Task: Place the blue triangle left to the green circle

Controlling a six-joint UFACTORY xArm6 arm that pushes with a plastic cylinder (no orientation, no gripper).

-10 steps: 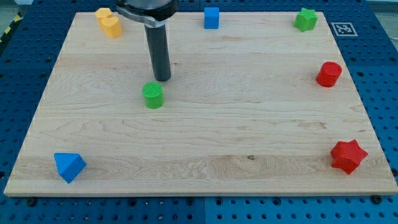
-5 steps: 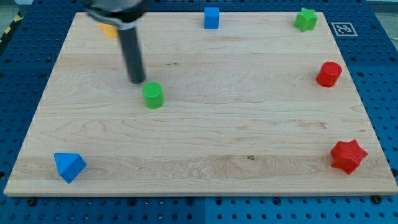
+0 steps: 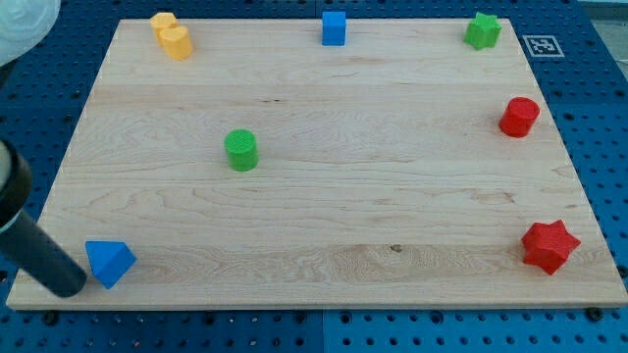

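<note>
The blue triangle (image 3: 109,263) lies near the board's bottom left corner. The green circle (image 3: 241,150) stands left of the board's middle, well up and to the right of the triangle. My rod comes in from the view's left edge, and my tip (image 3: 69,285) rests on the board just left of the blue triangle, very close to it or touching it.
A yellow block (image 3: 172,35) sits at the top left, a blue cube (image 3: 335,28) at the top middle, a green star (image 3: 482,30) at the top right. A red cylinder (image 3: 519,117) is at the right edge, a red star (image 3: 549,245) at the bottom right.
My tip has swept from just above the green circle down and left to the blue triangle's left side. No block has moved.
</note>
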